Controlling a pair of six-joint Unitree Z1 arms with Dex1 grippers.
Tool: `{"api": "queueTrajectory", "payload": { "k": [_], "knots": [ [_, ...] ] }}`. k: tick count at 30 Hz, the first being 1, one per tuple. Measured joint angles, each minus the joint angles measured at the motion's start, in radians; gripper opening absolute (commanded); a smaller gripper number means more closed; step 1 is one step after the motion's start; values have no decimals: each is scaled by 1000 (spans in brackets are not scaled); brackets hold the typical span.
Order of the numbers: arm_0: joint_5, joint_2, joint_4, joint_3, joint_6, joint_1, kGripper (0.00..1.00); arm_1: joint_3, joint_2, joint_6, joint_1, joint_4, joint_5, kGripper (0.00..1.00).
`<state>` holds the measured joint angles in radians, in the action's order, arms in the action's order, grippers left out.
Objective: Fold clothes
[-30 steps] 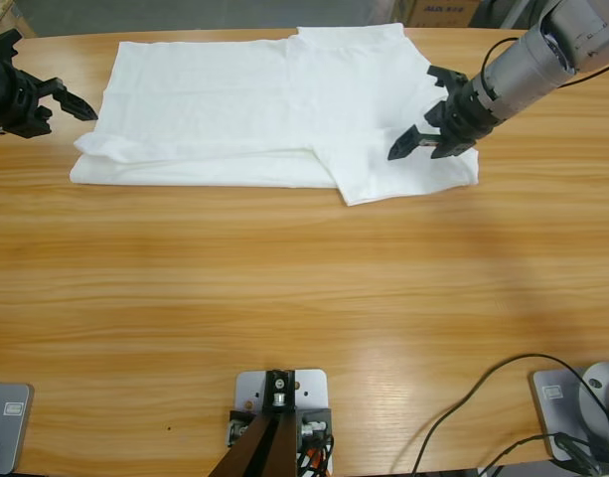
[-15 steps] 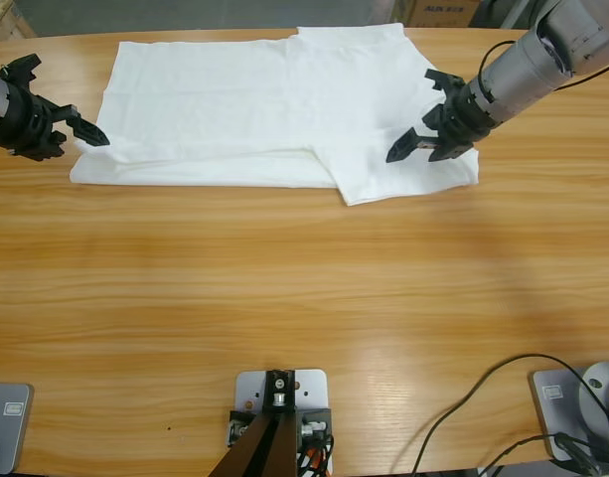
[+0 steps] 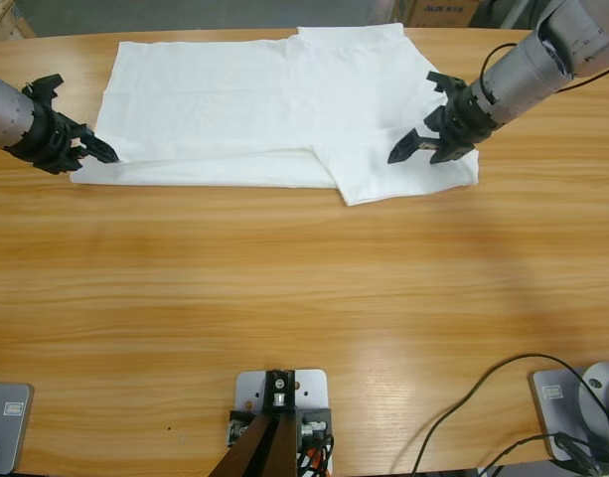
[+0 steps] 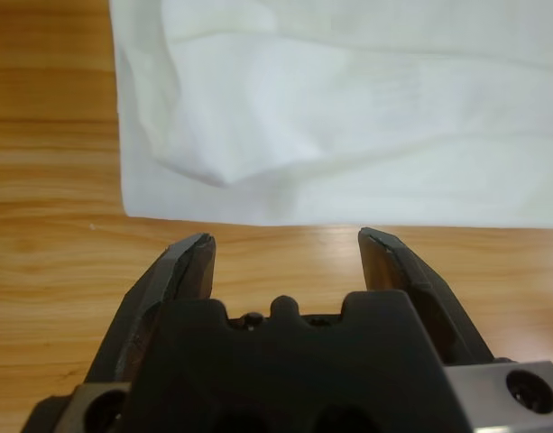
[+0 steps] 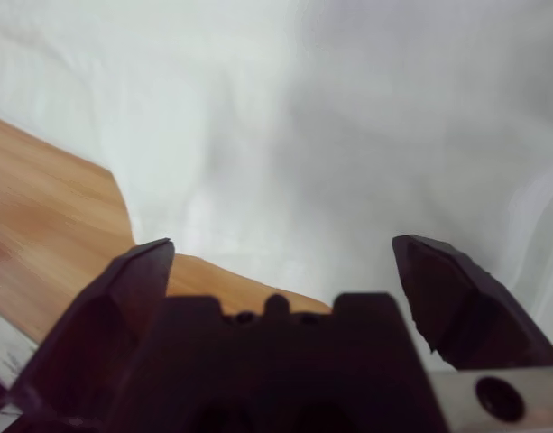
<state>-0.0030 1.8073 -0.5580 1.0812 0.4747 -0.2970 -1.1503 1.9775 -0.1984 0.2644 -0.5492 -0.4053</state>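
Left arm enters from the left edge, its left gripper [image 3: 82, 144] with fingers [image 4: 193, 262] spread apart. Right arm (silver forearm, upper right corner) angles down-left; right gripper [image 3: 424, 114] fingers [image 5: 443, 284] likewise parted wide.

Place looked like robotics lab or test workroom, not home. Long wooden table [image 3: 284, 298] served as workbench, bare varnished boards. Two silver-grey arms reached in from table's sides. Black cables [image 3: 463, 407] trailed loose across table's near right corner. Cardboard boxes [image 3: 438, 12] stood behind far edge, one with blue print, perhaps storage stock; another box corner [image 3: 1, 18] showed far left. Grey floor [image 3: 185, 15] lay beyond table.
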Motion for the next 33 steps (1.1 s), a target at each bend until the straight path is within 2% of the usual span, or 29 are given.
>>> {"api": "queueTrajectory", "payload": {
  "k": [14,33],
  "knots": [
    [0,96,0,124,0,-1,610,15,27,0,-12,5,0,1000],
    [0,146,0,194,0,41,614,22,30,4,-23,28,0,1000]
  ]
}}
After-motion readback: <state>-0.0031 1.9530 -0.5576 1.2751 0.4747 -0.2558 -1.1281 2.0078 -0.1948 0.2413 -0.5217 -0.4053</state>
